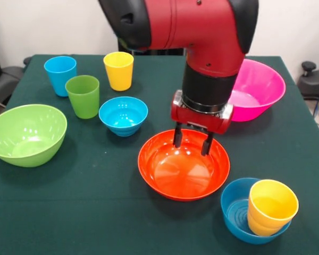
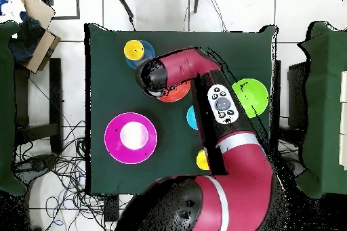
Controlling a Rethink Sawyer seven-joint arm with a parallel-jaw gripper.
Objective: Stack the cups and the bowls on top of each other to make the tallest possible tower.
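Note:
My gripper [image 1: 192, 144] is open and empty, its tips hanging just inside the far side of the wide orange bowl [image 1: 183, 170], which stands upright mid-table. The arm hides most of that orange bowl in the overhead view [image 2: 179, 95]. A squat yellow-orange cup [image 1: 271, 206] sits tilted in a small blue bowl [image 1: 235, 212] at the front right. The large pink bowl [image 1: 260, 85] is behind my arm. The light blue cup [image 1: 60, 74], green cup [image 1: 83, 95], yellow cup [image 1: 118, 70], another small blue bowl [image 1: 123, 115] and the lime green bowl [image 1: 26, 134] stand apart at the left. No small red bowl or tower shows.
The green table [image 1: 95, 212] has its front edge just below the blue bowl. From above, the pink bowl [image 2: 131, 137] and the lime green bowl [image 2: 252, 97] lie on opposite sides of my arm. Chairs and cables surround the table.

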